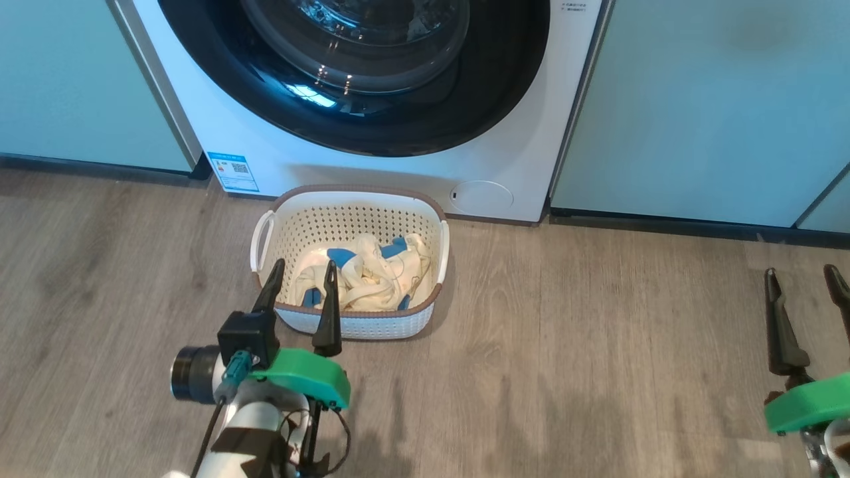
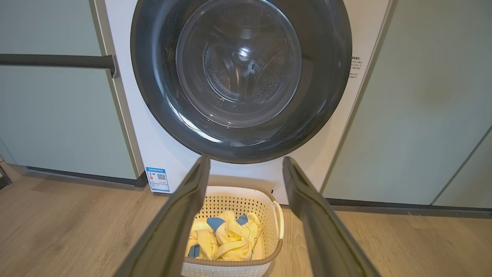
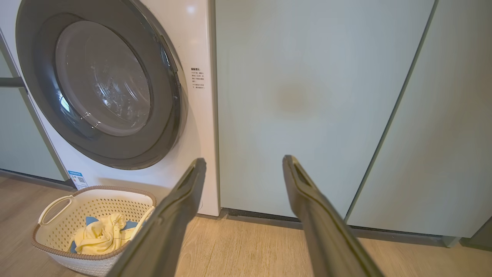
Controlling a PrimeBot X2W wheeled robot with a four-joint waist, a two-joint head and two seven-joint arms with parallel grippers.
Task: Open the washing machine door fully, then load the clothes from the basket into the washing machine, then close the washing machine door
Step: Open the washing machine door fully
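The washing machine [image 1: 279, 159] is white, and its black-rimmed washing machine door [image 1: 465, 113] stands slightly ajar. On the floor right before it stands the cream basket [image 1: 345, 226], holding the cream and blue clothes [image 1: 372, 272]. My left gripper [image 1: 304, 264] hangs open over the basket's near left corner, nothing between its fingers. In the left wrist view that gripper [image 2: 246, 158] frames the door [image 2: 153, 96], basket [image 2: 238, 200] and clothes [image 2: 226, 234]. My right gripper [image 1: 800, 269] is open, far right of the basket. In the right wrist view it [image 3: 244, 158] faces a cabinet panel.
Pale teal cabinet panels [image 1: 697, 99] flank the machine on both sides. A blue label sticker [image 1: 232, 171] and a round flap [image 1: 481, 197] sit low on the washer front. A dark bar handle [image 2: 57, 60] crosses the left panel. Wooden floor [image 1: 597, 345] stretches between the grippers.
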